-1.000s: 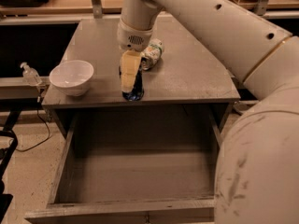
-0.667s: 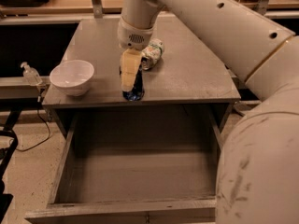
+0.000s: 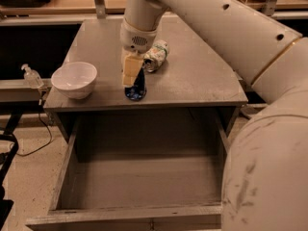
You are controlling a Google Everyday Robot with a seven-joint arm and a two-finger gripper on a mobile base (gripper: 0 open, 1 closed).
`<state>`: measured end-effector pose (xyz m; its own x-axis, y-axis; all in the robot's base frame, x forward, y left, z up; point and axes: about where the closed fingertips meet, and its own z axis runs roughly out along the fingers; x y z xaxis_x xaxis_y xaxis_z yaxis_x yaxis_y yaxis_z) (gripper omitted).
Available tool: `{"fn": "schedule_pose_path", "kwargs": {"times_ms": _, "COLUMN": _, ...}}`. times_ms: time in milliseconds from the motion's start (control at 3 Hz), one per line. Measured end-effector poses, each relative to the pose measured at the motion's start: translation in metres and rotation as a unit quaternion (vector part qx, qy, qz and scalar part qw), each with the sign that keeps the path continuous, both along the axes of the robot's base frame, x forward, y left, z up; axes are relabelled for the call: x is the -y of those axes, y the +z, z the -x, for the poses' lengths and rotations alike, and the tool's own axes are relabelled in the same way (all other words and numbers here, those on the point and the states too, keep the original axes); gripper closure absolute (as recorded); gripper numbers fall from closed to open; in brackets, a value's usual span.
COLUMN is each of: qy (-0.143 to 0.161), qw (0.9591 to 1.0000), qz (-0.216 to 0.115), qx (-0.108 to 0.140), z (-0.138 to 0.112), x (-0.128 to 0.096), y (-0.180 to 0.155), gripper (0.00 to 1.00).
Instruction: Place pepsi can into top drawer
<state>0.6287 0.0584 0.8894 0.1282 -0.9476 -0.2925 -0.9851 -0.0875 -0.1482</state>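
The pepsi can [image 3: 136, 89] is dark blue and stands near the front edge of the grey cabinet top [image 3: 192, 81]. My gripper [image 3: 133, 76] comes down from above, and its yellowish fingers [image 3: 129, 70] are closing around the can's upper part, hiding its top. The can's base is at or just above the cabinet top. The top drawer [image 3: 130, 219] is pulled fully open below and in front of the can, and nothing lies inside it.
A white bowl [image 3: 74, 78] sits at the left of the cabinet top. A pale green-and-white can [image 3: 156, 56] lies on its side just behind my gripper. A clear pump bottle [image 3: 31, 76] stands left of the cabinet. My arm fills the right side.
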Motion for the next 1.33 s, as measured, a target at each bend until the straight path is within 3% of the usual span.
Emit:
{"fn": "schedule_pose_path", "kwargs": {"times_ms": 333, "qy": 0.000, "qw": 1.0000, "qz": -0.001, "qx": 0.000, "z": -0.001, "x": -0.002, "y": -0.002, "gripper": 0.64}}
{"fn": "schedule_pose_path", "kwargs": {"times_ms": 667, "qy": 0.017, "qw": 0.9991, "qz": -0.032, "qx": 0.023, "z": 0.002, "x": 0.002, "y": 0.020, "gripper": 0.87}}
{"fn": "schedule_pose_path", "kwargs": {"times_ms": 1000, "qy": 0.050, "qw": 0.9886, "qz": -0.112, "qx": 0.088, "z": 0.030, "x": 0.017, "y": 0.077, "gripper": 1.00}}
{"fn": "schedule_pose_path", "kwargs": {"times_ms": 1333, "qy": 0.093, "qw": 0.9772, "qz": -0.169, "qx": 0.089, "z": 0.082, "x": 0.015, "y": 0.080, "gripper": 1.00}}
